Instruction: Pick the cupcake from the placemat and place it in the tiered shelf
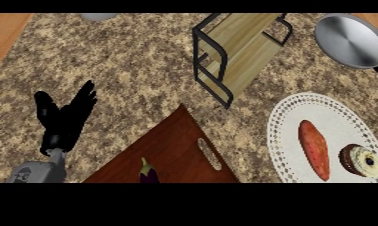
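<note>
Cupcake untouched on the placemat; the pick has not begun.

The cupcake (pixel 362 160) sits at the right edge of the white placemat (pixel 291 115), just beside a sweet potato (pixel 314 149). The tiered shelf (pixel 238 52) stands on the worktop (pixel 125 55), up and left of the placemat. The left hand (pixel 68 115) rests at the left, fingers straight and apart, holding nothing. The right hand is out of view. Next, I judge, a hand must reach to the cupcake and close round it.
</note>
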Controlling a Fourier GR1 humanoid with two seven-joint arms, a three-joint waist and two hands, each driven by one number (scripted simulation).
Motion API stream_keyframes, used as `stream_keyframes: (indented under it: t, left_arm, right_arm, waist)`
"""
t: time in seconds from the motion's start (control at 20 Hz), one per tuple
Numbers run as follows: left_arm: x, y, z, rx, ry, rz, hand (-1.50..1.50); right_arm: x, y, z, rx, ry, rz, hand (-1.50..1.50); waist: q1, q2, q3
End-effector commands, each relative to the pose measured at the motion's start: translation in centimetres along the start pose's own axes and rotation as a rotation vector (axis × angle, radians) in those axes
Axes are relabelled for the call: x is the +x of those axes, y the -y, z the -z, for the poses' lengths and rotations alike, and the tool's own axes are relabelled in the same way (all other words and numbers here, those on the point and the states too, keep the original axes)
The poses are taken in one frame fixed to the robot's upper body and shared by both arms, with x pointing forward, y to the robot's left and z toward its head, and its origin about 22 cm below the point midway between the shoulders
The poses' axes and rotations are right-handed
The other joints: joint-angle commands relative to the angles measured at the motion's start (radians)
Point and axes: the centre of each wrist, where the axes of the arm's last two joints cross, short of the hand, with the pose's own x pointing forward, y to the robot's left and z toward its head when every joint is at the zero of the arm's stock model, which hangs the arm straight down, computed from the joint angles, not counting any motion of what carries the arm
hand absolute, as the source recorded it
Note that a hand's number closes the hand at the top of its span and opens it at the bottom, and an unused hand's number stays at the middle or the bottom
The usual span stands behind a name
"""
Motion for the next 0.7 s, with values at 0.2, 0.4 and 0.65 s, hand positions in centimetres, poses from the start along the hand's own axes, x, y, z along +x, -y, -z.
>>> stream_keyframes:
  t: [0.2, 0.4, 0.65]
  left_arm:
    - [-1.3, 0.9, 0.3, -0.002, -0.058, -0.019, 0.0]
    - [-3.7, -1.3, -1.1, 0.021, -0.083, -0.018, 0.0]
    - [-2.5, -1.2, 0.6, 0.04, -0.071, -0.011, 0.0]
  right_arm:
    - [1.9, -3.2, 1.4, 0.034, -0.097, -0.127, -1.5]
    - [0.1, -4.9, 0.8, -0.006, -0.121, -0.108, -1.5]
    - [0.7, -7.0, 1.3, -0.019, -0.141, -0.134, -1.5]
  waist:
    - [-0.004, 0.006, -0.005]
    - [-0.02, 0.001, -0.005]
    - [-0.021, 0.004, -0.005]
